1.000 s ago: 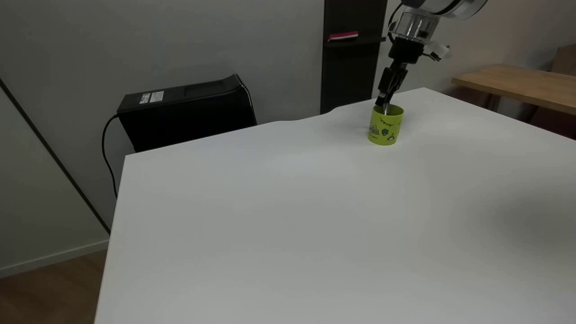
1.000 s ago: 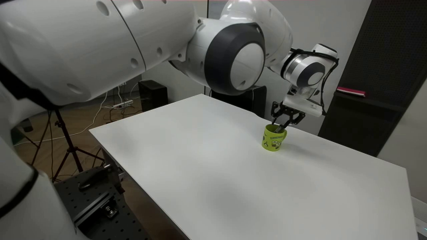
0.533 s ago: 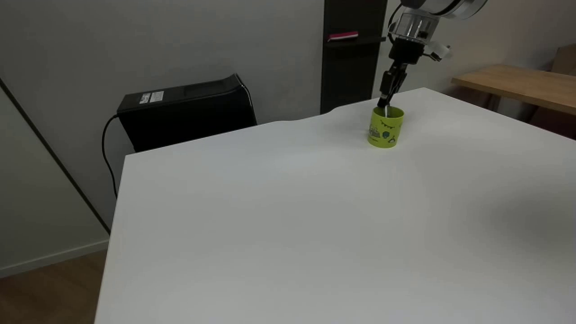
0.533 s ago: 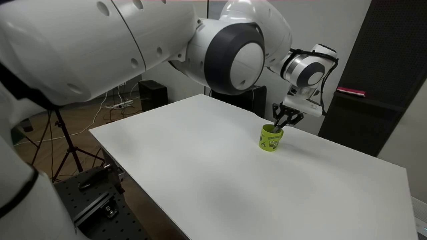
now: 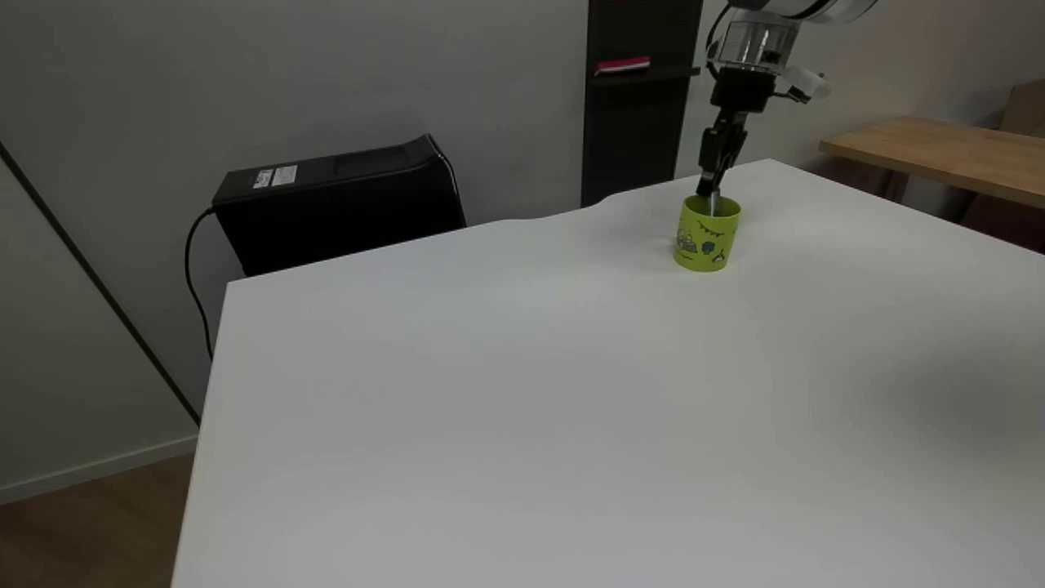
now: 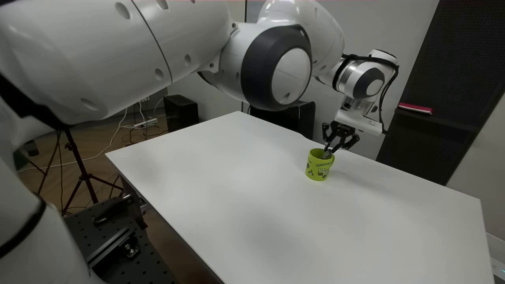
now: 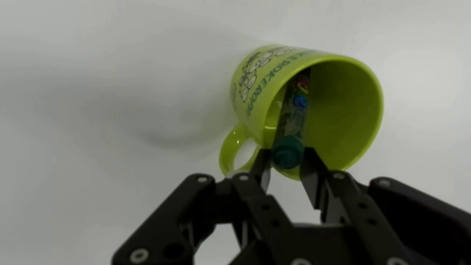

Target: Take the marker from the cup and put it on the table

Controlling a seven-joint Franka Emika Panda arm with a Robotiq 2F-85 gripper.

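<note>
1. Teal end uppermost, the marker (image 7: 294, 116) slants inside the lime-green cup (image 6: 317, 167), not yet on the table (image 6: 256, 201).
2. Gripper (image 7: 287, 159) in the wrist view: fingers (image 7: 263, 162) pinching the marker's teal end from both sides.
3. Handling, as judged: light, stiff, smooth-barrelled, so liable to swivel; a hold lower down, toward mid-barrel, should steady it better.
</note>
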